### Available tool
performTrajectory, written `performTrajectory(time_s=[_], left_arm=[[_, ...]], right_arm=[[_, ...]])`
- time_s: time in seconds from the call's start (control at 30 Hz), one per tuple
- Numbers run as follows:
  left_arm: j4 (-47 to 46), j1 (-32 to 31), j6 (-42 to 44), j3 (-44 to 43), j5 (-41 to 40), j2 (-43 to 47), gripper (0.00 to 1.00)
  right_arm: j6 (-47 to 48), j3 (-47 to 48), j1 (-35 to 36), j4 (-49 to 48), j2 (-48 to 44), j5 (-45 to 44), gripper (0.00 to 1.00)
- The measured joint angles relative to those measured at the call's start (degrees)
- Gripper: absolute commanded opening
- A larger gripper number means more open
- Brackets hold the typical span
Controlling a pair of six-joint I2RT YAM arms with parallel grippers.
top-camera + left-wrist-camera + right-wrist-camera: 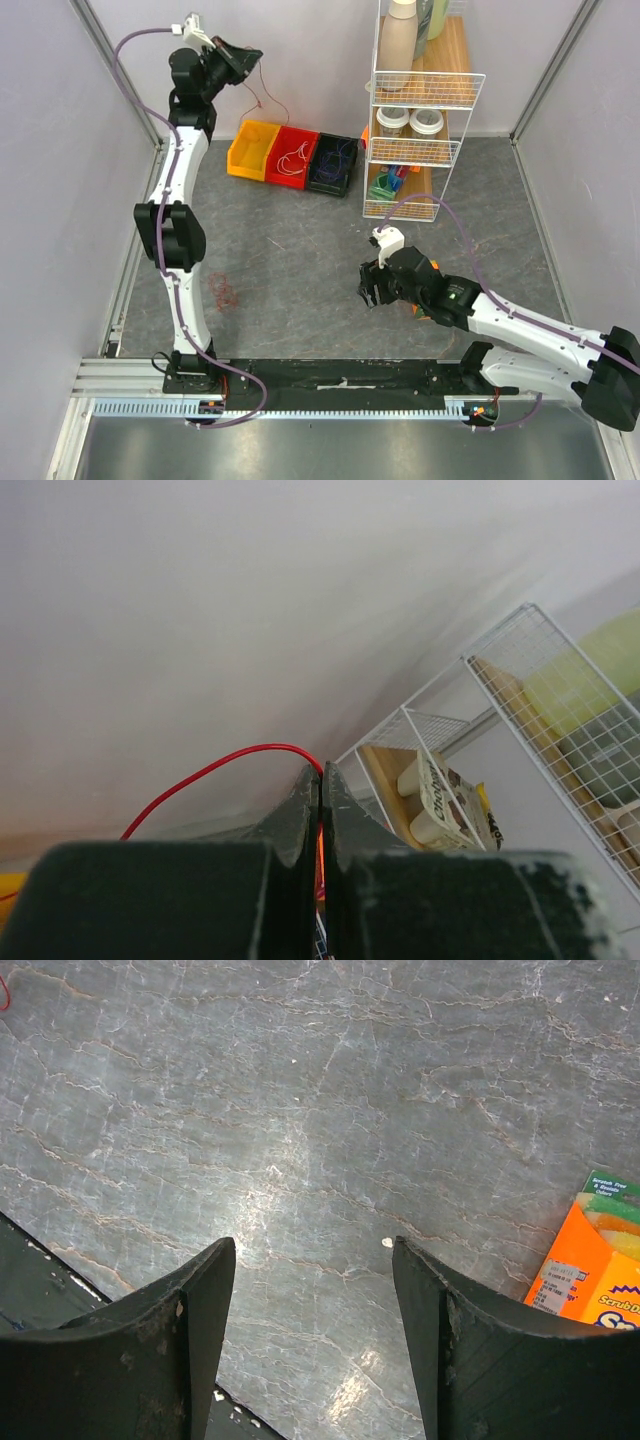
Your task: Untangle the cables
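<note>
My left gripper (247, 57) is raised high at the back left, shut on a thin red cable (262, 95) that hangs down from it above the bins. In the left wrist view the jaws (321, 770) are closed with the red cable (225, 765) arching out to the left. A small loose tangle of red cable (222, 291) lies on the grey table beside the left arm. My right gripper (371, 287) is open and empty, low over bare table in the middle; its wrist view (312, 1245) shows only table between the fingers.
Three bins stand at the back: yellow (252, 148), red (292, 155) with light wires, dark blue (333, 163) with dark wires. A white wire rack (420, 100) with jars and bottles stands back right. An orange sponge packet (590, 1270) lies right of the right gripper.
</note>
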State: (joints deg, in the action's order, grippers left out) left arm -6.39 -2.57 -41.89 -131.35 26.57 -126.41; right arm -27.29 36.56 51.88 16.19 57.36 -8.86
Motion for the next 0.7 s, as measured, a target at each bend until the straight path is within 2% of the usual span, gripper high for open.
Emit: performTrajectory(time_s=[0.3, 0.7], left_arm=[[-5.29, 4.13, -6.88, 10.54, 2.38, -2.16, 0.02], [-7.93, 9.33, -10.01, 15.1, 4.09, -5.01, 0.02]], right_arm=[[0.0, 0.0, -0.02, -0.37, 0.52, 0.02, 0.72], [0.0, 0.0, -0.04, -0.98, 1.36, 0.22, 0.72]])
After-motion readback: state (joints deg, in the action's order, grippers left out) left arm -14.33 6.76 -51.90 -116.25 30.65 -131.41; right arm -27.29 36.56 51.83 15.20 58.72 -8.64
